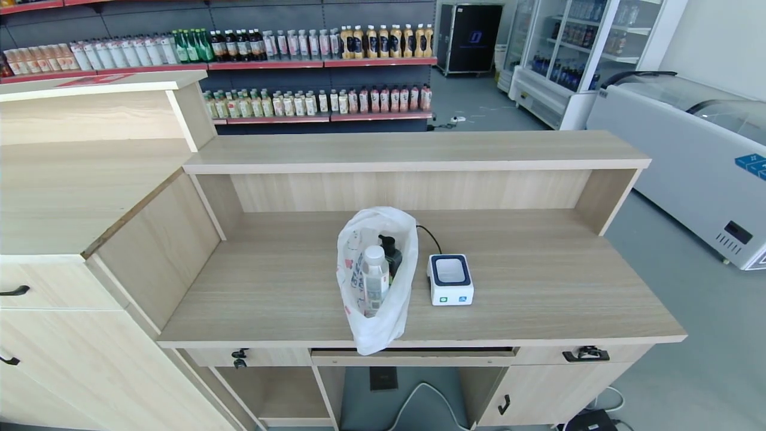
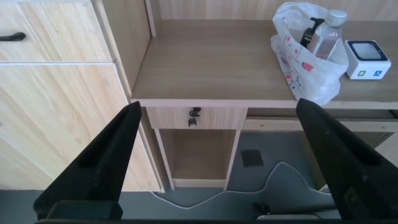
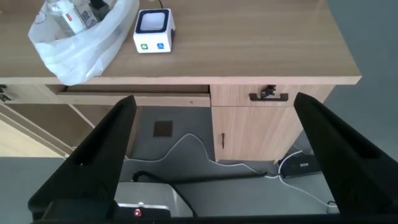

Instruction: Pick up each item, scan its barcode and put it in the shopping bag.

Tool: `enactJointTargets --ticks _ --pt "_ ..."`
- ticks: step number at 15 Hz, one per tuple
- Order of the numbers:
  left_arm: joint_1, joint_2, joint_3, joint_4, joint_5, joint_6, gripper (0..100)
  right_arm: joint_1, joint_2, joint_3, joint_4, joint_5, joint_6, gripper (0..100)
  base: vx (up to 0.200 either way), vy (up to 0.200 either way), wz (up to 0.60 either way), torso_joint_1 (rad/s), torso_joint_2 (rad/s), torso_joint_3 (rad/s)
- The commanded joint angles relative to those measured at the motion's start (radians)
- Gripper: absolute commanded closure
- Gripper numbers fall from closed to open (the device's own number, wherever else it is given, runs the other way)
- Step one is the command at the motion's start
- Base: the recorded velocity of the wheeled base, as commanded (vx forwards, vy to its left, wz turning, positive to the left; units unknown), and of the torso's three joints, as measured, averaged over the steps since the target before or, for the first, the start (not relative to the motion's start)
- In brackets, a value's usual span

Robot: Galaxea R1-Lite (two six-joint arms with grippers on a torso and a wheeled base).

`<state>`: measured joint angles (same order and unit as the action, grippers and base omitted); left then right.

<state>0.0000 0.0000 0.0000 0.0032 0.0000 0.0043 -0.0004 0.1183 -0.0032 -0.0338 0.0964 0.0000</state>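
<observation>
Above tabletop height, in front of the counter (image 1: 538,281): left gripper (image 2: 217,107) has its fingers wide apart, and right gripper (image 3: 214,99) is spread the same. On the counter, the shopping bag (image 1: 383,326) sits at the near edge, its bottom drooping over. A clear white-capped bottle (image 1: 375,272) and a dark pump bottle (image 1: 390,251) are inside. The scanner (image 1: 450,279) is just beside it at three o'clock, with its cable (image 1: 432,236) trailing toward eleven.
</observation>
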Motion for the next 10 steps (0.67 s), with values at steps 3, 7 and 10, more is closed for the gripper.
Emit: enactJointTargets --ticks 3,7,10 --pt "0.000 0.000 0.000 0.000 0.000 0.000 0 0.003 -0.118 0.003 0.005 -0.003 0.009 0 0.000 0.000 0.00 0.000 0.00 0.000" --pt "0.000 0.000 0.000 0.000 0.000 0.000 0 0.005 -0.118 0.003 0.005 -0.003 0.009 0 0.000 0.000 0.00 0.000 0.00 0.000" --pt "0.000 0.000 0.000 0.000 0.000 0.000 0 0.003 -0.118 0.003 0.005 -0.003 0.011 0 0.000 0.000 0.00 0.000 0.00 0.000"
